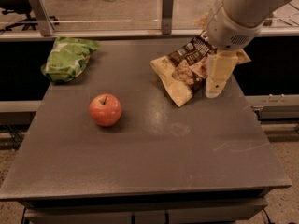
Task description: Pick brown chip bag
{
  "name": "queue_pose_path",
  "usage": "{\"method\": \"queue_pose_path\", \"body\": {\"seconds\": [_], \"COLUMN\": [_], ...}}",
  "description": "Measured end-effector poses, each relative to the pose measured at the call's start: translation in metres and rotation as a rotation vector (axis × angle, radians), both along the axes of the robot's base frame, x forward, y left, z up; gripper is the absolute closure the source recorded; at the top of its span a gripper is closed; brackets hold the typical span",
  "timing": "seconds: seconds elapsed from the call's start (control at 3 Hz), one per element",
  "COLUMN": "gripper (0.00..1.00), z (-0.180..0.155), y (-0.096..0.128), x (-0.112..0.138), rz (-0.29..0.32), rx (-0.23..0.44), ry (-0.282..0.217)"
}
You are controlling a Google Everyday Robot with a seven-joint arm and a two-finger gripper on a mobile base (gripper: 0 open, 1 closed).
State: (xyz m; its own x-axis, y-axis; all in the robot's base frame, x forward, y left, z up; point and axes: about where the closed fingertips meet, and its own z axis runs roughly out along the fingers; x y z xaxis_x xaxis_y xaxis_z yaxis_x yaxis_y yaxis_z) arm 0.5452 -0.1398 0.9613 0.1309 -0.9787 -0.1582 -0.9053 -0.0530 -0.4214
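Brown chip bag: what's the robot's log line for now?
phase: pre-grasp | target: brown chip bag, lying on table | pincer: over bag's right side | lifted: no | others: apple, green snack bag

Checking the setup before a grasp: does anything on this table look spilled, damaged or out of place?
Nothing is spilled or broken. The brown chip bag lies crumpled and skewed at the far right, the gripper hanging over its right part. The apple and green snack bag look ordinary. The table only shows faint scuffs.

The grey table (154, 157) carries the brown chip bag (180, 76) right at the gripper (214, 90), a red apple (105, 110) well to its left, and a green snack bag (67, 59) farther left.
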Motion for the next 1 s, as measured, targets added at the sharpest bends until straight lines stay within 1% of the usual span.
{"method": "queue_pose_path", "body": {"seconds": [0.33, 0.67, 1.0], "gripper": [0.0, 0.0, 0.0], "z": [-0.018, -0.041, -0.069], "y": [0.015, 0.022, 0.022], "x": [0.043, 0.078, 0.093], "rz": [0.125, 0.219, 0.27], "rx": [-0.091, -0.142, -0.168], "ry": [-0.01, 0.0, 0.038]}}
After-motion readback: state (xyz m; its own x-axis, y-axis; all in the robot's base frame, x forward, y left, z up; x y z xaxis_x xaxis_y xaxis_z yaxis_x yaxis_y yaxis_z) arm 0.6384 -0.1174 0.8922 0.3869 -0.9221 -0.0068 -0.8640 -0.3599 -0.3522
